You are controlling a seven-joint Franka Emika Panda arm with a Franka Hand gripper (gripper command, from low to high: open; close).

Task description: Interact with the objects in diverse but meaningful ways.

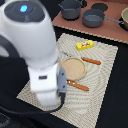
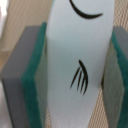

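The claw [image 2: 75,75] is clenched on a small white oblong piece [image 2: 80,55] bearing black curved marks; both green-lined pads [image 2: 35,75] press its flanks in the wrist view. The arm [image 1: 35,45] covers the near-left part of the striped mat [image 1: 102,75]. The flat yellow packet [image 1: 84,45] lies near the mat's far edge. A tan round plate [image 1: 72,68] sits mid-mat between two orange-handled utensils [image 1: 91,61]. Grey pots [image 1: 93,19] stand on the brown surface [image 1: 112,7] beyond.
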